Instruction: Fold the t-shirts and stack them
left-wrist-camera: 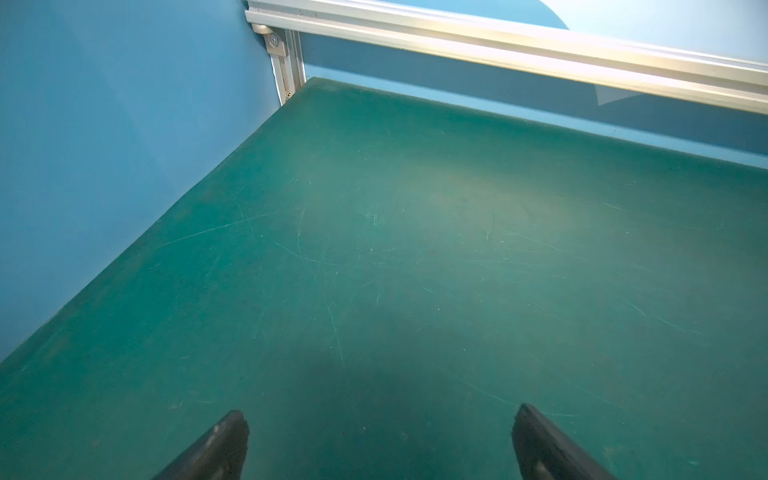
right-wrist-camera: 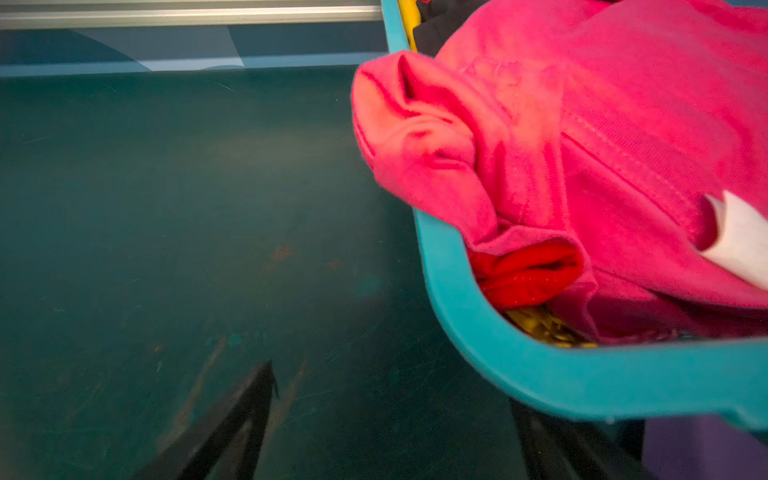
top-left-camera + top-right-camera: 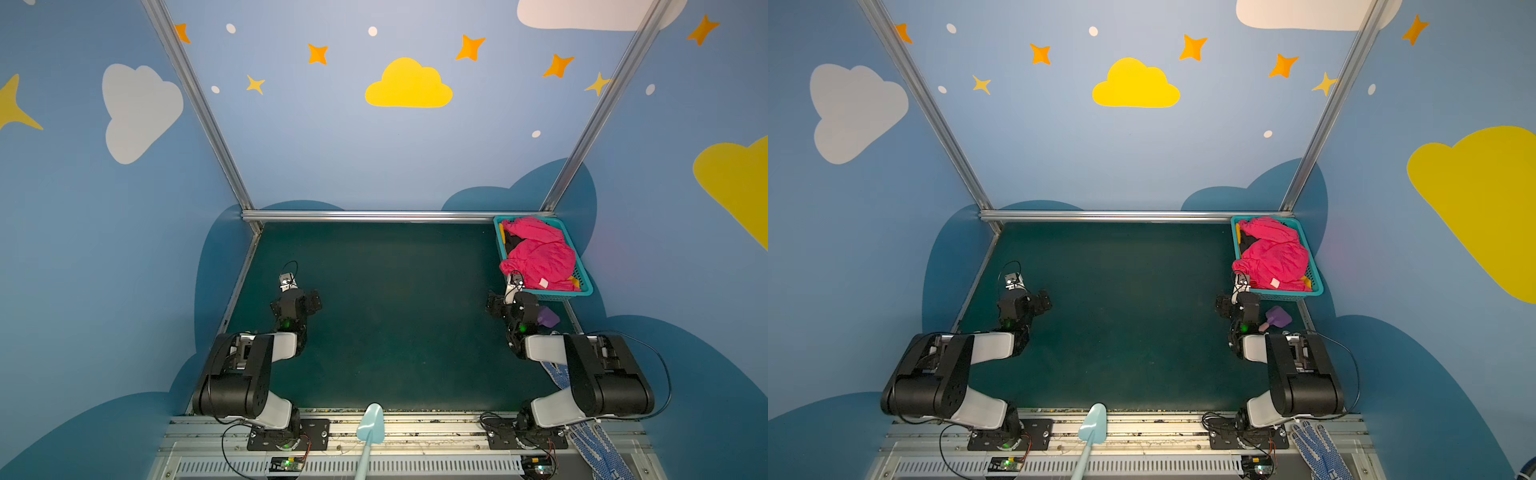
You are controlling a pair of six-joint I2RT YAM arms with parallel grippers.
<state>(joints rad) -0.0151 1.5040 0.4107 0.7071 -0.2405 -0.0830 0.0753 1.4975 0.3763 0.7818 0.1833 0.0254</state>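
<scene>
My left pincer (image 1: pixel 379 415) stands wide open with nothing between its fingers (image 1: pixel 226 436), hovering over the bare, scratched green surface (image 1: pixel 415 249) on the left side, facing the far left corner where the metal rail (image 1: pixel 498 37) meets the blue wall; my right pincer (image 2: pixel 395 390) is spread open too and grips nothing, one dark finger showing over the surface and the other running out of sight beneath the rim of the teal basket (image 2: pixel 540 374); that pincer sits just in front of the basket's near corner; the basket stands in the far right corner of the surface in both top views (image 3: pixel 584 276) (image 3: pixel 1315 276); the pink t-shirt (image 2: pixel 602 145) lies crumpled on top of the pile inside it, one bunched part spilling over the rim toward the surface, its white label (image 2: pixel 744 237) turned up near the front edge; a black t-shirt (image 2: pixel 436 25) shows at the far end and a mustard-yellow t-shirt (image 2: pixel 544 326) peeks out under the pink one; a purple object (image 3: pixel 1278 319) lies on the surface beside my right wrist, nearer than the basket; blue-dotted gloves (image 3: pixel 1316 451) lie by my right arm's base; a light-blue handled tool (image 3: pixel 370 424) rests across the front rail
</scene>
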